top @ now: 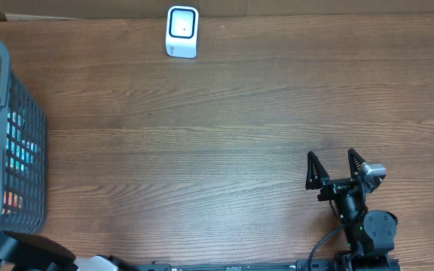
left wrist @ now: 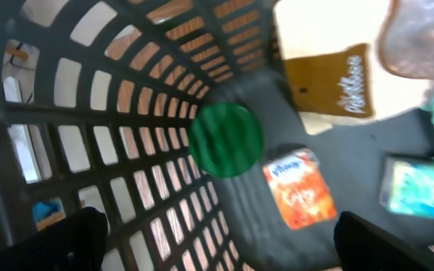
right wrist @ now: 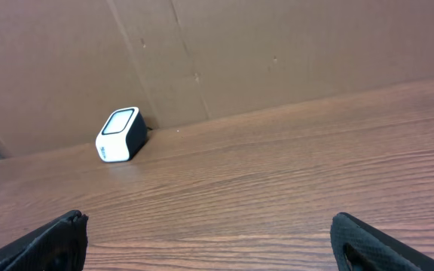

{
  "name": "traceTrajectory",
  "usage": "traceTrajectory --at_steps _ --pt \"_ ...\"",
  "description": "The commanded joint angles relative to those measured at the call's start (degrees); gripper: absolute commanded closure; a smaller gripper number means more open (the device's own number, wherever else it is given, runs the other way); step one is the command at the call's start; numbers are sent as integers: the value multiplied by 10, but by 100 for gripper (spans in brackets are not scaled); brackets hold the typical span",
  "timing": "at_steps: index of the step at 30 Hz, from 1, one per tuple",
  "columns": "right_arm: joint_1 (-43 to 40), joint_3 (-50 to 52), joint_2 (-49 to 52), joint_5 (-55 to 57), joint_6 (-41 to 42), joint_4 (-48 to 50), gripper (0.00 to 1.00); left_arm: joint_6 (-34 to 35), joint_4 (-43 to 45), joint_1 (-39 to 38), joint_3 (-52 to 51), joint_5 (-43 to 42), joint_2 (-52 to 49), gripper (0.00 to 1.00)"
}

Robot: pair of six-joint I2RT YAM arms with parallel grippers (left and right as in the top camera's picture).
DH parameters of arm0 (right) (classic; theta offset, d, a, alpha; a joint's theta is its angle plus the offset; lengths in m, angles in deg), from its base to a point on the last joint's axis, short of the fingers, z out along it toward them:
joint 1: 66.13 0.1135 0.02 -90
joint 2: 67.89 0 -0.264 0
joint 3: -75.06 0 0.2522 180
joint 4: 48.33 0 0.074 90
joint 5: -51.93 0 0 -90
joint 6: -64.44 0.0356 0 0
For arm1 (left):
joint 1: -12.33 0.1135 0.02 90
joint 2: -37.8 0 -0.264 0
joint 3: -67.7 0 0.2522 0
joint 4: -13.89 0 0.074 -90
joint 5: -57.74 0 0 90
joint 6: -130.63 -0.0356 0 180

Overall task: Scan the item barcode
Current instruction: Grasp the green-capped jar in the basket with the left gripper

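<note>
We see the left gripper hanging over the inside of the grey basket, which stands at the left edge of the bench. Its two dark fingers sit in the lower corners of the left wrist view, spread wide, and they touch none of the goods below. On the basket floor we make out a round green lid close to the lattice wall. An orange packet with a blue logo lies just beside it to the lower right, a brown pouch with pale lettering lies above that, and a teal box lies at the right edge. A clear wrapped bundle fills the top right corner; the view is blurred and we cannot tell what it holds, nor where any barcode sits. From overhead only part of the left arm shows, at the near left corner beside the basket.

The right gripper rests low over the bench near the right front, well apart from the basket, its fingers spread wide and pointing toward the far edge. The white scanner stands at that far edge, just in front of the cardboard wall, its dark-framed window facing up and forward, well apart from both grippers and from the basket
</note>
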Motion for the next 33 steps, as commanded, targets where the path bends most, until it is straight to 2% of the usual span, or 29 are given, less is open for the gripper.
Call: traceTrajectory --at_steps 1,8,13,18,28,33 --pt "4 6 -1 5 -2 2 0 -39 25 16 -39 -26 -1 2" --pt "4 6 -1 5 -2 2 0 -74 88 16 -94 -29 -3 2" --pt "4 6 -1 5 -2 2 0 -128 134 16 -102 -31 -8 0" --pt "4 6 -1 5 -2 2 0 -214 155 16 -102 -89 -38 0" --pt "4 6 -1 5 -2 2 0 -283 175 19 -102 -87 -110 0" --pt "4 6 -1 5 -2 2 0 -286 178 22 -102 -80 -132 0"
